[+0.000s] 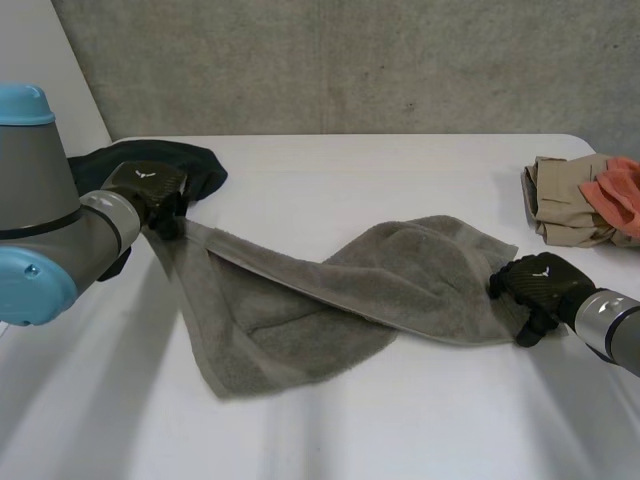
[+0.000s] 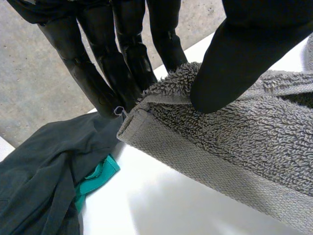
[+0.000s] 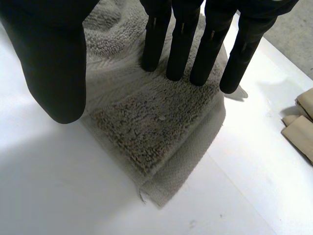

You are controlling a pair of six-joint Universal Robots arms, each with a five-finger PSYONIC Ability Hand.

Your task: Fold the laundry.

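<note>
The grey towel [image 1: 330,300] is soft, thick terry. It looks limp and fairly light, and it sags twisted on the table between the hands. The left hand [image 2: 244,49] pinches one hemmed corner between thumb and fingers. The right hand [image 3: 183,44] rests straight fingers on another corner, thumb apart, gripping nothing. Recommended hold: the hemmed corners, which probably slip least.

Lab-like test space: bare concrete wall [image 1: 350,60], plain white table [image 1: 400,420], robot arms [image 1: 45,225].

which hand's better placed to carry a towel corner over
Left. The left hand pinches a grey towel corner between thumb and fingers; the right hand has straight fingers over the other end, gripping nothing.
</note>
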